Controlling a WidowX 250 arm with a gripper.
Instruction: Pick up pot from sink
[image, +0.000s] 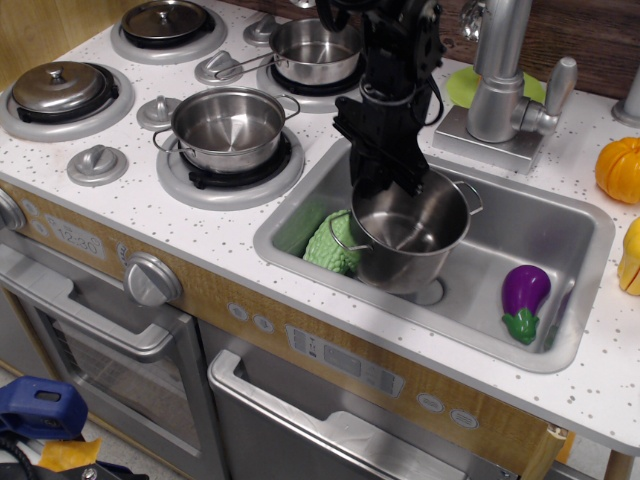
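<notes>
Pincer (385, 180) black, coming down from above, clamped on the far left part of the rim of the pot (405, 235). Pot shiny, deep and straight-sided, without lid, tilted a little, hanging over the middle of the sink (575, 315); underside seems clear of the basin floor, with the round drain visible just below its right lower edge. One wire loop handle at the left front side, the other at the right back side. Inside of the pot bare metal, reflecting light.

Beside the pot on the left, a green bumpy vegetable (328, 248) in the sink, partly hidden behind the pot wall. In the right part of the sink, a purple eggplant (526, 295) with green stem end, well apart from the pot.

Left of the sink, on the speckled white desk (235, 225), a wider steel pot (230, 125) on the front burner. Behind it, a small saucepan (315, 50) with long handle on the back burner. Two lidded pans further left. Silver faucet (500, 70) behind the sink, orange pumpkin (620, 168) at the right edge.
</notes>
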